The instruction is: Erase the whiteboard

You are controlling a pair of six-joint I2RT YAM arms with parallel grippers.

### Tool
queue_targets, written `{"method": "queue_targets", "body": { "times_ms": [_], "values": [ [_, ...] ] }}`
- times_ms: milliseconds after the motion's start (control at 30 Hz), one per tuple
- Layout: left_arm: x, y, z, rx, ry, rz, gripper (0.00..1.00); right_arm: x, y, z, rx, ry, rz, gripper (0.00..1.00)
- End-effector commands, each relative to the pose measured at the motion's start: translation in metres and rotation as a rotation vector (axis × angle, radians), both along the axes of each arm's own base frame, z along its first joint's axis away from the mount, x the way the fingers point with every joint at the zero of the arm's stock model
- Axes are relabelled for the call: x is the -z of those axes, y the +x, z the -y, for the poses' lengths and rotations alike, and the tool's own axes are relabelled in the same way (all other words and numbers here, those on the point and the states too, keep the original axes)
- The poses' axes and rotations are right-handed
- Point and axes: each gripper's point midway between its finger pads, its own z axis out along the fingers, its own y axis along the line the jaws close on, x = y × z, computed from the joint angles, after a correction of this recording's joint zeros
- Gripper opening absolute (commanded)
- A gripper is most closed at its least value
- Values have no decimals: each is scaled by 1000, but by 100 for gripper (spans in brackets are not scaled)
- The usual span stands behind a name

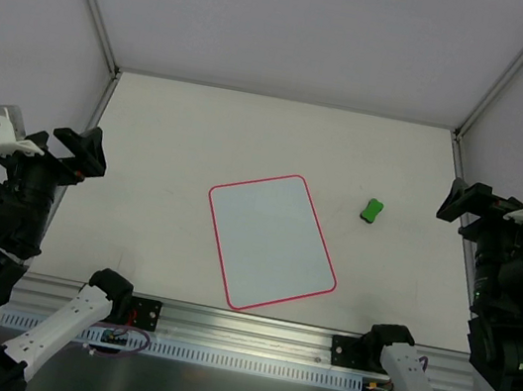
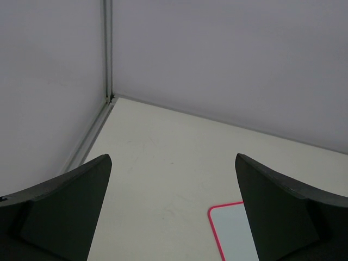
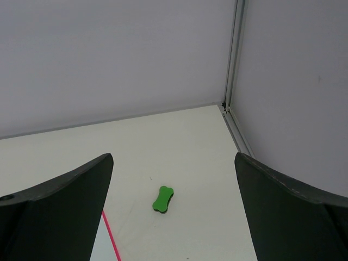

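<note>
Both stand wide open and empty: left gripper (image 2: 173, 160) by the desk's (image 1: 172, 130) left edge, right gripper (image 3: 174, 160) by the right. The whiteboard (image 1: 271, 242) lies mid-desk, skewed, blank. Green block (image 1: 371, 210) sits apart, rightward.

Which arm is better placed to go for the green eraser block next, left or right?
Right. The green block lies right of the whiteboard, on the right gripper's side and in its wrist view, jaws open. The left gripper sees only the board's corner.
</note>
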Motion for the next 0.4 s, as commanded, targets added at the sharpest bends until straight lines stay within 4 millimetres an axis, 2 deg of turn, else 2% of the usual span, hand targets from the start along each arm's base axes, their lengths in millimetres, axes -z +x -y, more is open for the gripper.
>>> {"method": "queue_targets", "body": {
  "times_ms": [0, 367],
  "values": [
    [2, -4, -9, -40, 40, -7, 99, -13, -8, 5, 17, -34, 50, 99],
    [8, -1, -6, -29, 30, -21, 99, -14, -8, 5, 11, -55, 86, 99]
  ]
}}
